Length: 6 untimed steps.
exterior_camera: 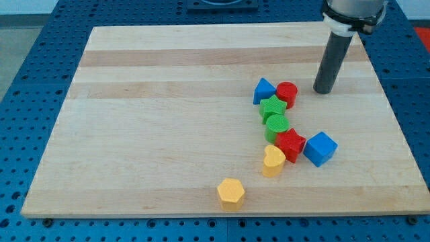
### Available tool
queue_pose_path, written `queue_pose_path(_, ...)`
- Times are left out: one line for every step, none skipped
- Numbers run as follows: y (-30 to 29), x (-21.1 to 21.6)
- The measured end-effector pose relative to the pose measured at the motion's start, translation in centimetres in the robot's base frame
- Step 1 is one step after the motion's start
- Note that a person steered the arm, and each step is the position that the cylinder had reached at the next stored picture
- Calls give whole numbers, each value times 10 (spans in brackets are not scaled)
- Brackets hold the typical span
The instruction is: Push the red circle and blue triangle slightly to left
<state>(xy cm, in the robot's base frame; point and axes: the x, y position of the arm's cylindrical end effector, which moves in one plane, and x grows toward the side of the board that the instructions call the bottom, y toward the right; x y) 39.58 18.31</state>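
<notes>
My tip [324, 91] rests on the wooden worktop [168, 101] in its upper right part, just beside the red circle [287, 93], which lies at about 9 o'clock from the tip with a small gap between them. There is no claw on this arm, only the dark rod, so nothing is clenched or grasped. The blue triangle [264, 90] touches the red circle on its 9 o'clock side, so the 2 task blocks sit in a row left of the tip.

At about 7 o'clock from the red circle a green star [273, 107] touches both blocks, and a green round block [277, 125] sits right below it at 6 o'clock. Further down lie a red star [291, 144], a blue cube [320, 148] at its 3 o'clock, and a yellow heart [273, 160] at its 8 o'clock. A yellow hexagon [231, 192] lies apart near the worktop's bottom edge.
</notes>
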Motion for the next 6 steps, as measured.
queue_pose_path(4,11)
queue_pose_path(1,19)
queue_pose_path(-16,20)
queue_pose_path(-39,18)
queue_pose_path(-64,18)
queue_pose_path(-80,18)
